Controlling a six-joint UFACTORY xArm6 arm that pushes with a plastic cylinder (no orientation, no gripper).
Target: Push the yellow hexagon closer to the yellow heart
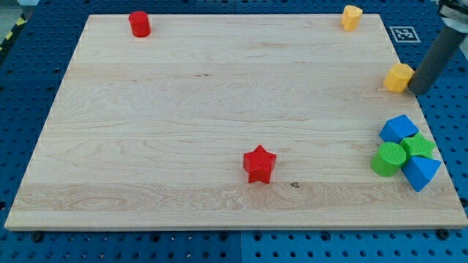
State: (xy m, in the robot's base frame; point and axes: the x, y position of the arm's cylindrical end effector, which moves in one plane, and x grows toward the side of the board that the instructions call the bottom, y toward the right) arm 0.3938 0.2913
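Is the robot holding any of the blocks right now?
No, nothing is held. My tip only pushes; it sits right beside the yellow hexagon, on its right in the view, at the board's right edge.

The yellow hexagon (pixel 399 77) lies flat at the board's right edge, at 3 o'clock. The yellow heart (pixel 352 17) lies at 1 o'clock, well apart from it.

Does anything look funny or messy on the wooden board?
Nothing is broken or spilled. The odd bit: the yellow hexagon sits right at the board's right edge, with my tip beside it on the view's right. The yellow heart is near the top-right corner.
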